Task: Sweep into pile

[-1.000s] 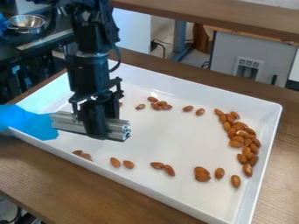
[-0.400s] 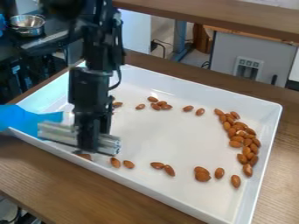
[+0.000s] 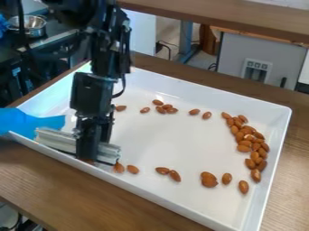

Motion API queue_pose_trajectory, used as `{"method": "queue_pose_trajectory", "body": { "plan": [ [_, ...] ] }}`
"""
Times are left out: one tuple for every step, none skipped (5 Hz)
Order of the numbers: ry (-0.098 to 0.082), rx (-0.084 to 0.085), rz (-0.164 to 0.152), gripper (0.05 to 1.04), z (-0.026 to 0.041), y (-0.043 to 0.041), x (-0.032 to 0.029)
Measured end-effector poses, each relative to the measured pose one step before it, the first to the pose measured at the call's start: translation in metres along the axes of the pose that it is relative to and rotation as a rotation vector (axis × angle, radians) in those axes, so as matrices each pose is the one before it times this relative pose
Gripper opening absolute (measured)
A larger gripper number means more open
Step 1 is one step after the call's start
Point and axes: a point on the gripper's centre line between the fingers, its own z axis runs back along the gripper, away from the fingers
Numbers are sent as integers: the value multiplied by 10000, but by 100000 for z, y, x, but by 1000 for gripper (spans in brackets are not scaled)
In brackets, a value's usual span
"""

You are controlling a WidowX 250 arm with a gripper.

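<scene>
Jaws closed round metal bar (image 3: 109,153), at near-left part of white tray (image 3: 181,146). Step in hand, likely: setting bar for sweep. Next: push near almonds (image 3: 132,169) along tray wall toward right-hand cluster (image 3: 255,156). Since earlier frames: bar shifted closer to near wall; cluster unmoved. Tray on bench (image 3: 66,191).

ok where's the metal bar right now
In the camera view, the metal bar is in the white tray's near left corner area, held by the end effector, just left of the nearest almonds.
</scene>
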Motion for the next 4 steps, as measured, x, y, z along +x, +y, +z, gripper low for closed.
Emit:
{"method": "queue_pose_trajectory", "body": {
  "plan": [
    [-162, 298, -154, 380, -607, -270, 241],
    [-144, 162, -141, 380, -143, -354, 195],
    [-232, -257, -220, 380, -18, -479, 152],
    [-226, -462, -768, 380, 92, -612, -385]
  ]
}}
